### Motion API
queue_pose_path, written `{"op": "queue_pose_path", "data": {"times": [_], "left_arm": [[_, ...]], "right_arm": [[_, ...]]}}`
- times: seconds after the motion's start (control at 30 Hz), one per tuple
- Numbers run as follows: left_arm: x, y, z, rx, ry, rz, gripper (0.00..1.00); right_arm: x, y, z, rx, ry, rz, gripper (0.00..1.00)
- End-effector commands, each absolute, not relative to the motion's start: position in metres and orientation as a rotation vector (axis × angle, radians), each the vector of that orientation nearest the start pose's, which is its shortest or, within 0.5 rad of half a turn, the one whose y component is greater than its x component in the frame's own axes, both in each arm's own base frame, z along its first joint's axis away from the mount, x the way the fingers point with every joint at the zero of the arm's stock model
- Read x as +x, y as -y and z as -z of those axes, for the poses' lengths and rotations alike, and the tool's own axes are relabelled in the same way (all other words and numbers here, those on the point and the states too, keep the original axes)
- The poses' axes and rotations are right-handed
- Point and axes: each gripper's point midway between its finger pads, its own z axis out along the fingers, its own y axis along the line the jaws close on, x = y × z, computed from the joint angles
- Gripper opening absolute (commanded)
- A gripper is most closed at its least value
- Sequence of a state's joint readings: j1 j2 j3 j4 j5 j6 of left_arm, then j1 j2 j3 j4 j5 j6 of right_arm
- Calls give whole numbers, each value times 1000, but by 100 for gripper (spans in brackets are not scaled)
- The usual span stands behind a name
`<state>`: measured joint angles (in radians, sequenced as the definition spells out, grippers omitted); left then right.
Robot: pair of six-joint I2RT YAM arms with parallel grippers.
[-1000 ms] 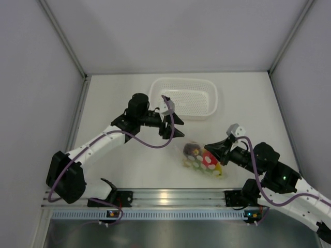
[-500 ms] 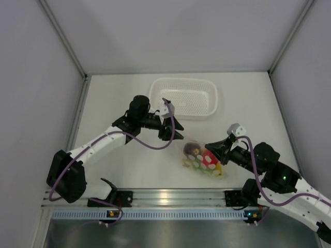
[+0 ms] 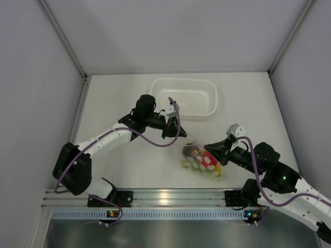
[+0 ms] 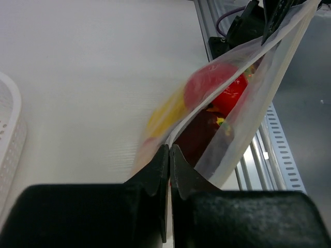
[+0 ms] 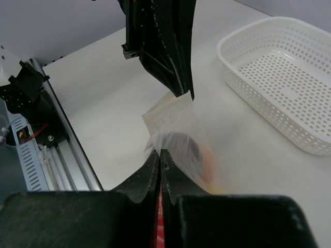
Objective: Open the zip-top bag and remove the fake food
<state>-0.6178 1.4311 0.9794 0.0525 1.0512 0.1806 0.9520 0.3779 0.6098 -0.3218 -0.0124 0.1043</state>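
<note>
Lab booth (white panels (image 3: pixel 181 31), aluminium rail (image 3: pixel 165 197))

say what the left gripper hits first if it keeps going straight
The zip-top bag it pinches: the left gripper would press into the maroon fruit inside first, probably; the right gripper lies beyond.

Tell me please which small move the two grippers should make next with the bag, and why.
Probably draw the left gripper a little away from the right gripper. Both look shut on the zip-top bag, which stretches between them with the red tomato inside, so parting them should stretch the bag's open mouth.
</note>
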Motion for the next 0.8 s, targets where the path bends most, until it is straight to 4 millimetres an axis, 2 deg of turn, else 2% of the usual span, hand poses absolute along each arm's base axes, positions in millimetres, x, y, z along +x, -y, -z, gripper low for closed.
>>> {"op": "queue_pose_path", "data": {"times": [0.0, 0.13, 0.17, 0.2, 0.23, 0.3, 0.33, 0.37, 0.4, 0.43, 0.5, 0.53, 0.63, 0.67, 0.77], "left_arm": [[220, 347, -243, 1401, -1308, 1339, 0], [232, 347, -249, 1315, -1399, 1301, 0], [233, 346, -253, 1296, -1410, 1281, 0], [245, 343, -254, 1230, -1467, 1215, 0], [245, 337, -268, 1192, -1459, 1169, 0], [253, 325, -275, 1082, -1535, 1083, 0], [263, 310, -294, 976, -1541, 969, 0], [262, 300, -292, 945, -1589, 928, 0], [265, 291, -298, 863, -1621, 893, 0], [256, 279, -319, 826, -1580, 876, 0], [250, 265, -328, 753, -1601, 848, 0], [249, 251, -342, 681, -1582, 799, 0], [243, 237, -349, 535, -1621, 750, 0], [241, 235, -347, 475, -1660, 775, 0], [242, 222, -336, 344, -1749, 762, 0]], "right_arm": [[136, -206, -315, -669, -1397, -861, 0], [144, -206, -318, -645, -1404, -830, 0], [154, -202, -318, -604, -1425, -783, 0], [159, -200, -319, -586, -1435, -761, 0], [163, -199, -320, -570, -1446, -740, 0], [175, -197, -324, -519, -1472, -696, 0], [176, -198, -326, -518, -1477, -694, 1], [178, -200, -328, -520, -1486, -691, 2], [181, -204, -335, -513, -1495, -695, 2], [183, -206, -337, -505, -1508, -694, 2], [190, -212, -347, -470, -1521, -707, 3], [192, -214, -350, -453, -1529, -713, 4], [207, -228, -355, -410, -1569, -730, 13], [215, -236, -352, -401, -1610, -728, 19], [227, -250, -347, -395, -1668, -749, 21]]}}
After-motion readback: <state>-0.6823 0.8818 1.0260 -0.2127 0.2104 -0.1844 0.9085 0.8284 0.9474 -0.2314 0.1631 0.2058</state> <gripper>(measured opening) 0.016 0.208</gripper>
